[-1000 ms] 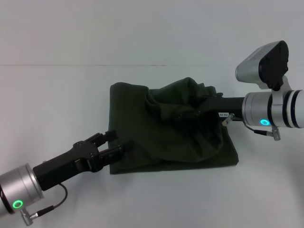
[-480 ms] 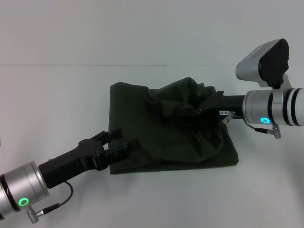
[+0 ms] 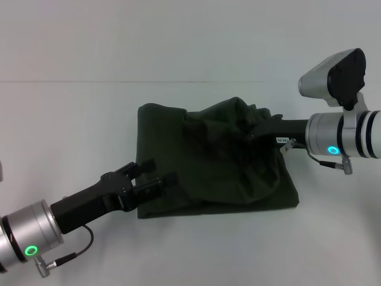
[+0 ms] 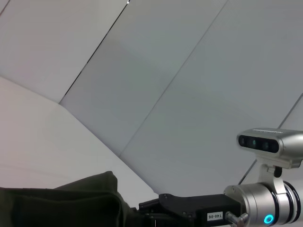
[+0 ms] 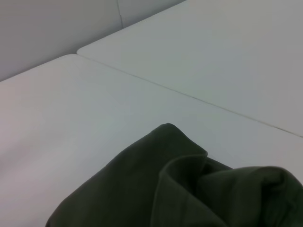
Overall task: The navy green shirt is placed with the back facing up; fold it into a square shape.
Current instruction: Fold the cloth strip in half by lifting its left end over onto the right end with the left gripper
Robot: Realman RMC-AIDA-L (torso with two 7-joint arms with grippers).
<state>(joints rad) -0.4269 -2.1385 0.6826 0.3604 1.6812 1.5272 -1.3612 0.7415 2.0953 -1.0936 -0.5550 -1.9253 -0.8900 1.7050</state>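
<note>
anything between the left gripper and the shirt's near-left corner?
Nothing visible. The left gripper sits right at the near-left edge of the navy green shirt, fingers apart, with only bare table around it. The right gripper is at the bunched fabric mid-shirt.

A plain white bench point(image 3: 196, 250) fills the view. A thin seam point(image 3: 89, 81) crosses it along the far side, with more white surface beyond the seam.
</note>
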